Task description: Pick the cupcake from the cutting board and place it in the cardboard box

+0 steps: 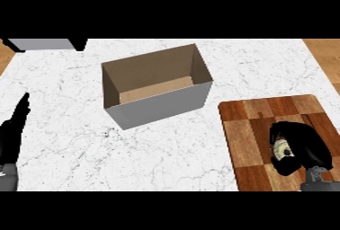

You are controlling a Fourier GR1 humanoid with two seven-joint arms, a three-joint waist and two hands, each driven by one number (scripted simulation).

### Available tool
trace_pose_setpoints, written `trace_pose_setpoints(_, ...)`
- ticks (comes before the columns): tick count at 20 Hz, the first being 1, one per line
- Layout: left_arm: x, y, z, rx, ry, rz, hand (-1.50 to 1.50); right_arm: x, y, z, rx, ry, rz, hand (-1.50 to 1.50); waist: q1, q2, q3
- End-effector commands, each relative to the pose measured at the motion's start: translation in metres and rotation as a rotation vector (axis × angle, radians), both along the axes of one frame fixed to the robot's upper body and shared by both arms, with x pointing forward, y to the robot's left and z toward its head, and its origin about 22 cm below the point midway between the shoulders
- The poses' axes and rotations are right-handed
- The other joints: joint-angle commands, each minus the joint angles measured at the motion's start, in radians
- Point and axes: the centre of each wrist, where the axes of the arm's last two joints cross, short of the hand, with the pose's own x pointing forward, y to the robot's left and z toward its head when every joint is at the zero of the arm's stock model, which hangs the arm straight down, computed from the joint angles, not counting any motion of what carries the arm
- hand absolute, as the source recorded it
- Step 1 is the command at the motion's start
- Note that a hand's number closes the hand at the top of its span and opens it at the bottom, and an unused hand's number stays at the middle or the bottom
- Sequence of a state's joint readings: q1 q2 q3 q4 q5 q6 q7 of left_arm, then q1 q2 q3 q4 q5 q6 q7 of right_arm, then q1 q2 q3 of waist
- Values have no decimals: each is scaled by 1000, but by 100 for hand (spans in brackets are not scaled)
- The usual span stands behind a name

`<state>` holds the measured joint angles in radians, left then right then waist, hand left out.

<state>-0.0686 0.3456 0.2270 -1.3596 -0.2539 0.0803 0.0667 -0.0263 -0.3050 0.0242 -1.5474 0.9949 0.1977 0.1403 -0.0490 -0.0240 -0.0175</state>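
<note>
The cupcake (283, 148) rests on the wooden cutting board (252, 117) at the right, mostly hidden; only a pale patch shows between black fingers. My right hand (302, 146) is curled round the cupcake, low over the board's near half. The cardboard box (157, 85) stands open-topped in the middle of the counter, up and left of the board, with nothing visible inside. My left hand (12, 130) rests at the left edge, fingers straight and pointing up.
The white marble counter (166, 152) spans the view, with wooden floor showing at the top corners. A grey object (41, 43) sits at the far left corner.
</note>
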Motion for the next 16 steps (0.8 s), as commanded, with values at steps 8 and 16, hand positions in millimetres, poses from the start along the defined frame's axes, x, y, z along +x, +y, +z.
trace_pose_setpoints(8,-4,9,1,5,0,-8,0,-65,100,102,-67,-435,-334,150,23,10,13)
trace_pose_setpoints(16,14,-9,10,-1,-19,-53,0,-82,181,145,-87,-548,-161,150,54,22,16)
